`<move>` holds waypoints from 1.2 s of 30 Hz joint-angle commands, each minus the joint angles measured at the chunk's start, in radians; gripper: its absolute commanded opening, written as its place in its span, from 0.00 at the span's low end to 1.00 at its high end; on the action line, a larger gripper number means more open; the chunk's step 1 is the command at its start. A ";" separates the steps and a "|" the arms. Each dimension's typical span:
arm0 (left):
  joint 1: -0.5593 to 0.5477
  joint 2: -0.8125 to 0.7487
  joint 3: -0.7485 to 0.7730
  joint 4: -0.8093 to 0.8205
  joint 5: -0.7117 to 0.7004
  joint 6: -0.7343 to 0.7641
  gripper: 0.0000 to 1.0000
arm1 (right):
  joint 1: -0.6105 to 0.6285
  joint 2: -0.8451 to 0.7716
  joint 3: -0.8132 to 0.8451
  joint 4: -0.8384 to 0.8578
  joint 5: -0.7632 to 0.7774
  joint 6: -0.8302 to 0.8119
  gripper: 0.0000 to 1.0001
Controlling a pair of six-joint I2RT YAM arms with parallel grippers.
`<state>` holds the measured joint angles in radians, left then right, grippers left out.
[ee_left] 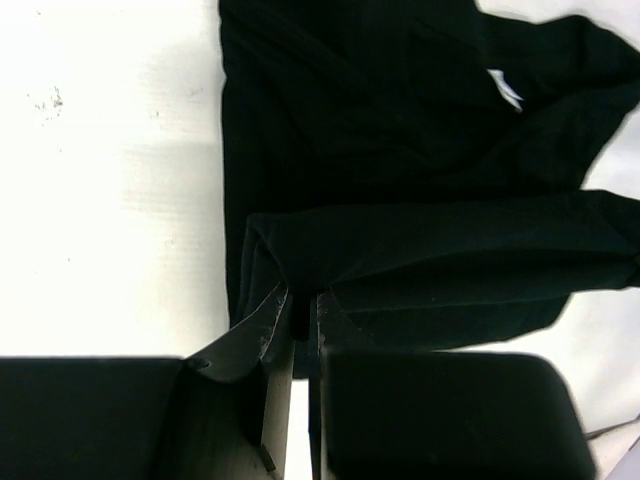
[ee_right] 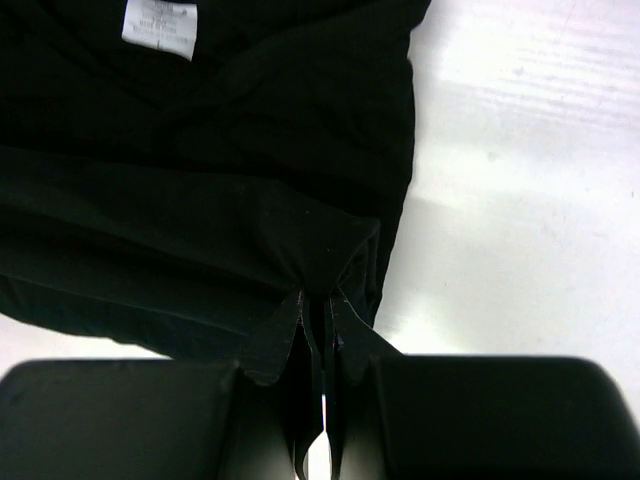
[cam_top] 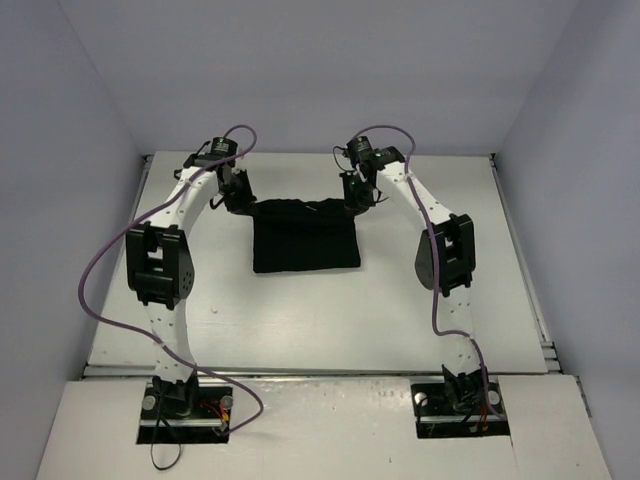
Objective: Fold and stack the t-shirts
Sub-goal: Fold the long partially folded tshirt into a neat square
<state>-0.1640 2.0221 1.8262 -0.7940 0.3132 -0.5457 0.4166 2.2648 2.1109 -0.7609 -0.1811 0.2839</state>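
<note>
The black t-shirt (cam_top: 305, 240) lies partly folded in the middle of the white table, its far edge lifted. My left gripper (cam_top: 240, 205) is shut on the shirt's far left corner; in the left wrist view the fingers pinch a fold of black cloth (ee_left: 300, 300). My right gripper (cam_top: 355, 200) is shut on the far right corner; in the right wrist view the cloth (ee_right: 318, 262) puckers into the closed fingers. A white neck label (ee_right: 160, 22) shows on the shirt; it also shows in the left wrist view (ee_left: 506, 88).
The white table (cam_top: 450, 330) extends around the shirt, with grey walls behind and at both sides. Purple cables (cam_top: 100, 260) loop off both arms. The arm bases (cam_top: 185, 400) sit at the near edge.
</note>
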 commanded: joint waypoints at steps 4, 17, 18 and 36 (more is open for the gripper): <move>0.019 -0.007 0.086 0.071 -0.027 -0.003 0.00 | -0.039 0.007 0.130 -0.012 0.016 -0.002 0.03; 0.027 0.122 0.133 0.130 -0.056 -0.024 0.00 | -0.064 0.193 0.311 0.006 0.054 -0.005 0.11; 0.029 0.124 0.133 0.143 -0.059 -0.027 0.00 | -0.065 0.204 0.332 0.012 0.062 -0.006 0.17; 0.049 -0.159 -0.060 0.415 -0.112 -0.012 0.44 | -0.160 -0.056 0.209 0.196 -0.075 -0.133 0.57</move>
<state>-0.0903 2.0033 1.8018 -0.4833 0.2083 -0.5817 0.2562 2.3836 2.4311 -0.6104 -0.1826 0.2355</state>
